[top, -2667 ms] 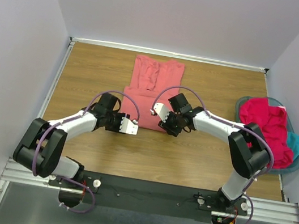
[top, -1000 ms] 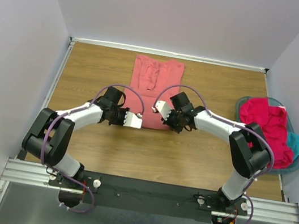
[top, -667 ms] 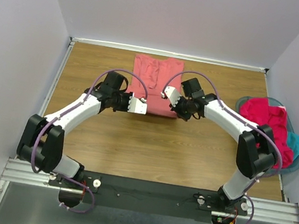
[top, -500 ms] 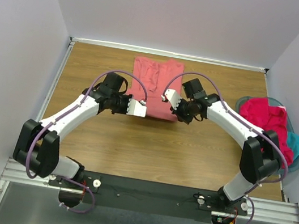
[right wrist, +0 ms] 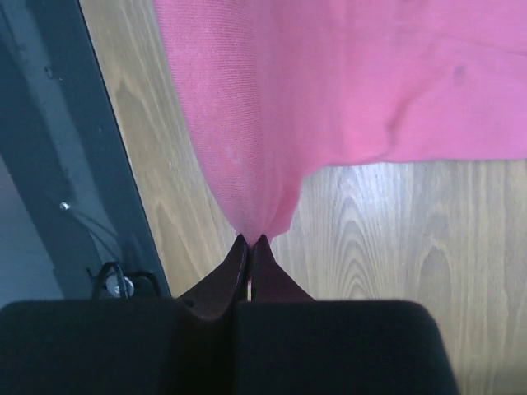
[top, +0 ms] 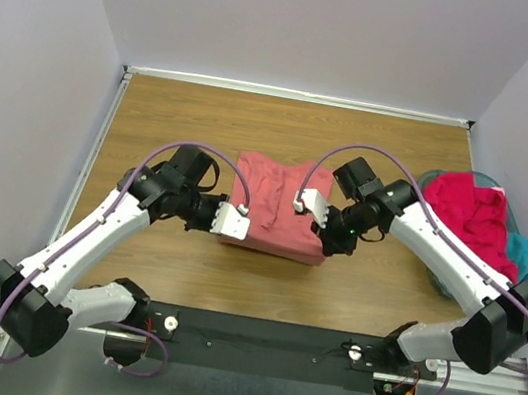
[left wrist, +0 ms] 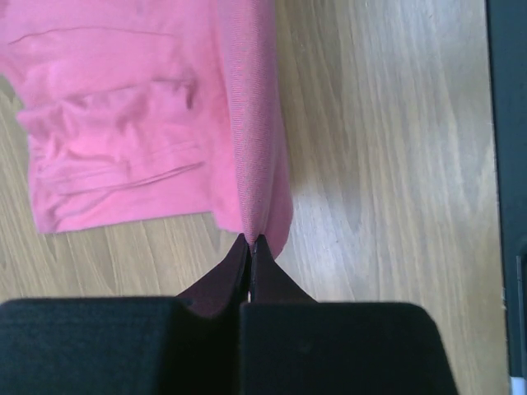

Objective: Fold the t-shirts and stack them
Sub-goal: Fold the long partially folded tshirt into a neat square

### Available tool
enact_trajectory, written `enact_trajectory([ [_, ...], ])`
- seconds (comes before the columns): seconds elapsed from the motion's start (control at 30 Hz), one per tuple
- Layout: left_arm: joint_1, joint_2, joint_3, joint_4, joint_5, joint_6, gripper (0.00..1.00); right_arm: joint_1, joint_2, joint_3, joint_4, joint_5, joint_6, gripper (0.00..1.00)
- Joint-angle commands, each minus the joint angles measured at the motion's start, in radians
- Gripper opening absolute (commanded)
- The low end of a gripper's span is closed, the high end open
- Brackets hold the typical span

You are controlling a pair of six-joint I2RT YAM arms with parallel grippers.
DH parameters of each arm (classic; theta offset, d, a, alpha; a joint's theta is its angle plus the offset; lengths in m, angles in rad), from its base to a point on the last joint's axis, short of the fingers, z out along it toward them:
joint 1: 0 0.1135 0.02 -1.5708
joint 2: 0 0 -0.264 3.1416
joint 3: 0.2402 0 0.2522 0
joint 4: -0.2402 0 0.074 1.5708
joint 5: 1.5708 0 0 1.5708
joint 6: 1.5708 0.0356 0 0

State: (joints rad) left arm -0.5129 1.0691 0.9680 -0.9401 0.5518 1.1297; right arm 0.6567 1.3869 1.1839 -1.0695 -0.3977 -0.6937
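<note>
The salmon-pink shirt lay in the middle of the desk. Its near edge was lifted at two corners. The left end effector was shut tight on the left corner. The right end effector was shut tight on the right corner. Each one held only a small bit of cloth at its very tips.

That small bite looked like the weak spot. If one arm pulled harder or faster than the other, I think a corner could slip out. Then that side would drop and the fold would come out crooked. If the arms moved apart, the cloth would be pulled tight and might pop free. If they moved closer, the middle would sag and wrinkle. Pulling too low could drag the whole shirt across the wood and not fold it.

The magenta-red shirt and the teal shirt waited in the basket, well away to the right.
</note>
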Motion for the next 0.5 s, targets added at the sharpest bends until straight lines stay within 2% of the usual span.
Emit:
enact_trajectory([
  [0.0, 0.005, 0.045, 0.119, -0.083, 0.011, -0.050, 0.00, -0.044, 0.047, 0.112, -0.110, -0.016, -0.012, 0.01],
  [0.17, 0.063, 0.212, 0.230, 0.018, -0.016, -0.051, 0.00, -0.193, 0.256, 0.276, -0.127, -0.027, -0.144, 0.01],
  [0.47, 0.197, 0.635, 0.359, 0.270, 0.022, -0.085, 0.00, -0.279, 0.633, 0.532, -0.037, -0.050, -0.179, 0.01],
])
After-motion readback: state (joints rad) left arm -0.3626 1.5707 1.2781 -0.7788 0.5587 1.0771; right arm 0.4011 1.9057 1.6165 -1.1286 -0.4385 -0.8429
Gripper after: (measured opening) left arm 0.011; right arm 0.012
